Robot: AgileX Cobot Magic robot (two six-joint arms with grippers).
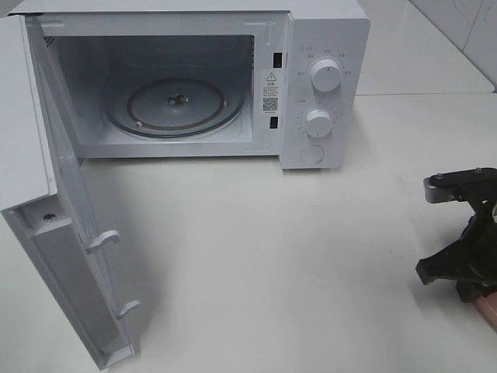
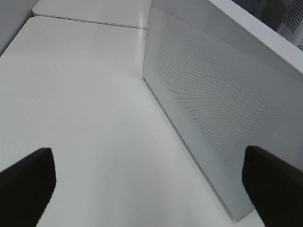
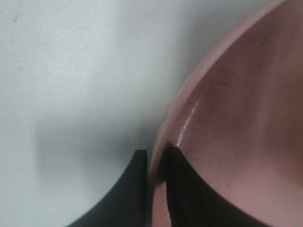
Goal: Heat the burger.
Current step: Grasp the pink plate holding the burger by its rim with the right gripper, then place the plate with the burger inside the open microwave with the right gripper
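The burger is out of view in every frame. My right gripper (image 3: 155, 153) is shut on the rim of a pink plate (image 3: 236, 118), one black finger outside the rim and one inside. From the high camera this gripper (image 1: 460, 264) sits at the table's right edge, with only a sliver of the pink plate (image 1: 489, 311) showing under it. My left gripper (image 2: 149, 163) is open and holds nothing; its fingers (image 2: 28, 184) hang over bare table beside the outer face of the microwave door (image 2: 213, 109). The left arm does not appear in the high view.
A white microwave (image 1: 326, 93) stands at the back with its door (image 1: 62, 233) swung wide open toward the front left. Its glass turntable (image 1: 175, 105) has nothing on it. White table (image 1: 272, 256) stretches between the microwave and the right gripper.
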